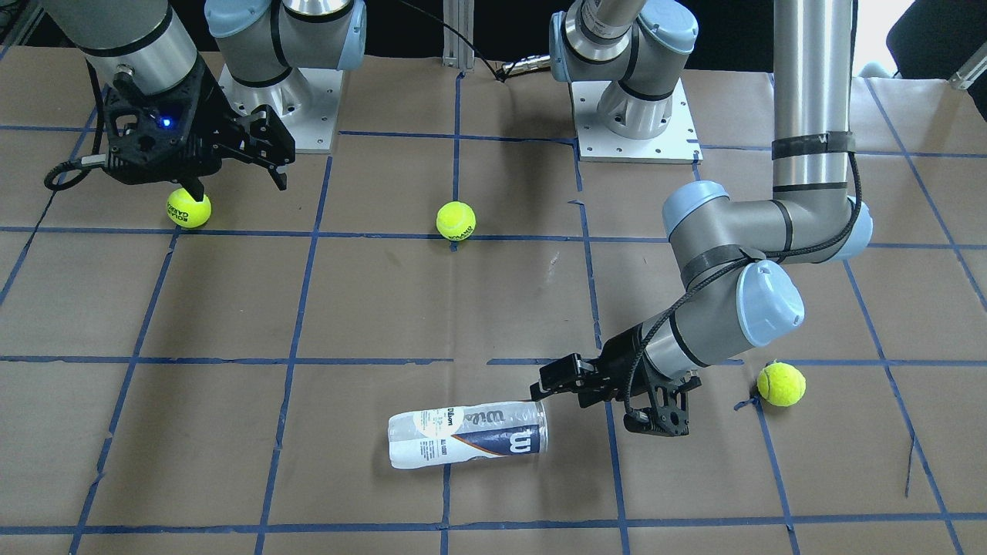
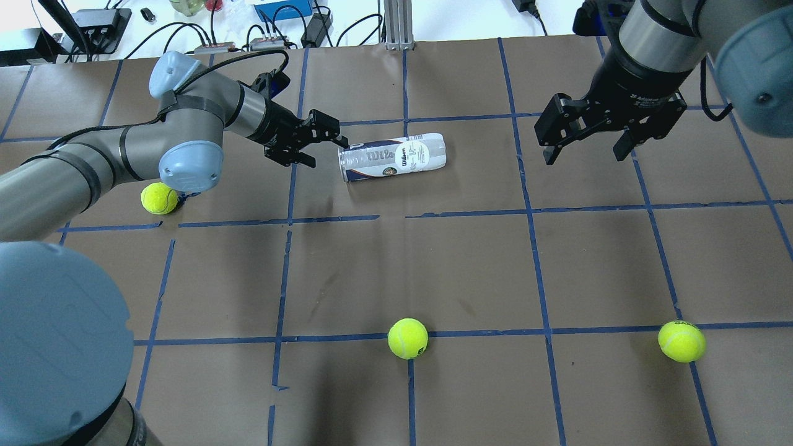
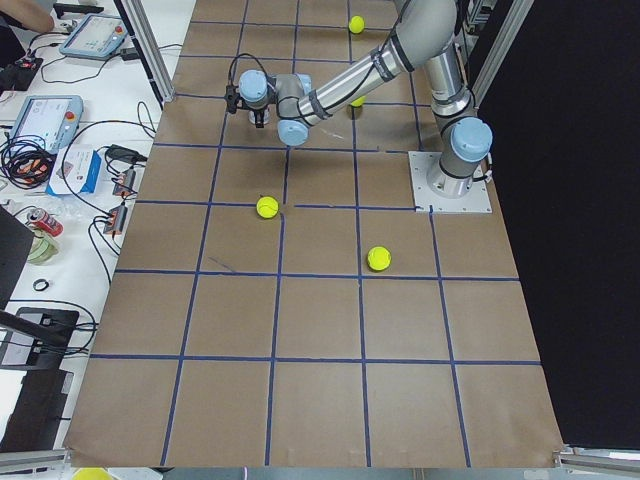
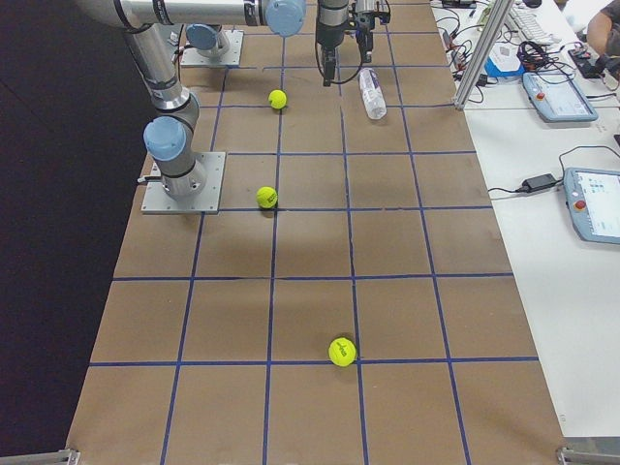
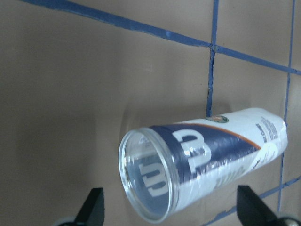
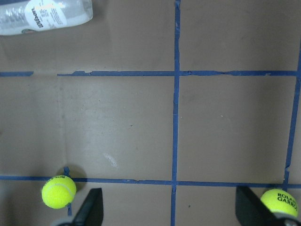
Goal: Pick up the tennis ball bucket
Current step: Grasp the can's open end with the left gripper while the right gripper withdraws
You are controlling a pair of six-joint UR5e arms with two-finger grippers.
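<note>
The tennis ball bucket [image 2: 391, 157] is a clear can with a white and dark-blue Wilson label. It lies on its side on the brown table and also shows in the front view [image 1: 469, 435]. My left gripper [image 2: 325, 148] is open, low over the table, right at the can's clear end. In the left wrist view the can's end [image 5: 155, 179] sits between the two spread fingertips [image 5: 91, 207]. My right gripper [image 2: 585, 152] is open and empty, hanging above the table well to the can's right. The can shows at the top left of the right wrist view [image 6: 44, 14].
Five yellow-green tennis balls lie loose, among them one beside my left forearm [image 2: 159, 198], one at the near middle [image 2: 407, 338], one at the near right [image 2: 681, 341]. Blue tape lines grid the table. Cables and boxes lie beyond the far edge [image 2: 266, 37].
</note>
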